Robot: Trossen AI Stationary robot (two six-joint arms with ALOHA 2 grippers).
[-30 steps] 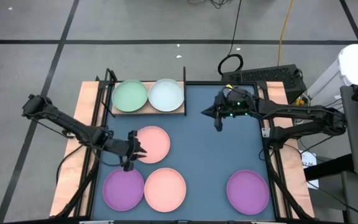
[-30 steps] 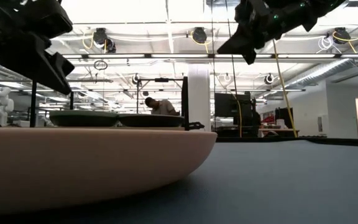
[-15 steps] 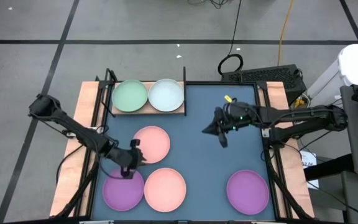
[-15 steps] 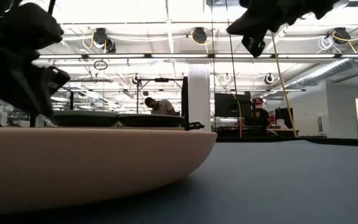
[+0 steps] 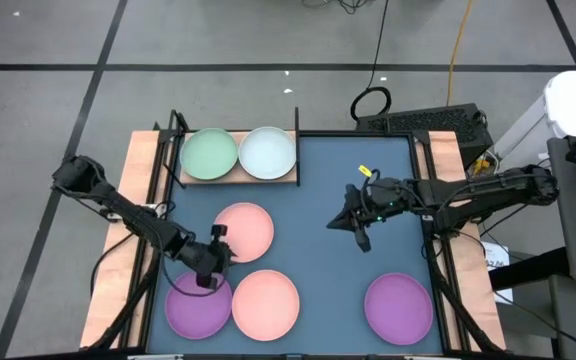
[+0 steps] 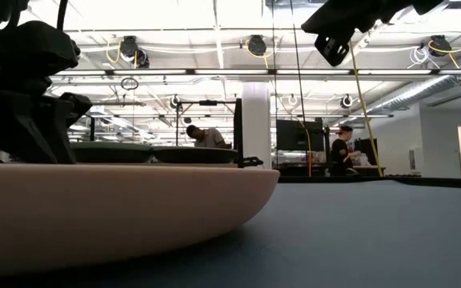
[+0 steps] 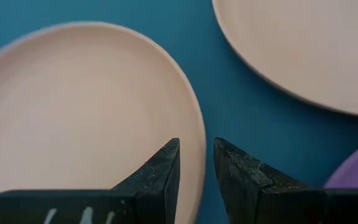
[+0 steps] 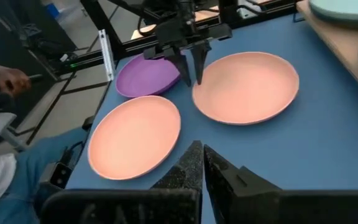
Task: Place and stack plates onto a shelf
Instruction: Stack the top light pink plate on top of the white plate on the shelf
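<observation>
Purple and pink fill the near edge of the blue-grey mat (image 5: 318, 230): three plates in a row, a purple plate at the near left (image 5: 197, 305), a pink plate just right of it (image 5: 265, 303), and a second purple plate well apart at the near right (image 5: 398, 307). That makes two purple plates in all. A little farther in lies the second pink plate (image 5: 245, 230), so two pink ones are counted.

Over the near rim of that farther pink plate hangs the left gripper (image 5: 211, 262), its fingers (image 7: 160, 180) a small way apart with the plate's edge showing in the gap between them; whether they touch the rim I cannot tell.

Right of centre, the right gripper (image 5: 359, 232) hovers above bare mat with its fingers pressed together, holding nothing.

At the far left stands the light wooden shelf (image 5: 230, 180), with two plates side by side on it: one pale green plate on the left (image 5: 209, 154) and one pale blue-white plate on the right (image 5: 267, 152).

Six plates are in view altogether. Beyond the table, in the low view, two people (image 6: 342, 152) show in the room behind.
</observation>
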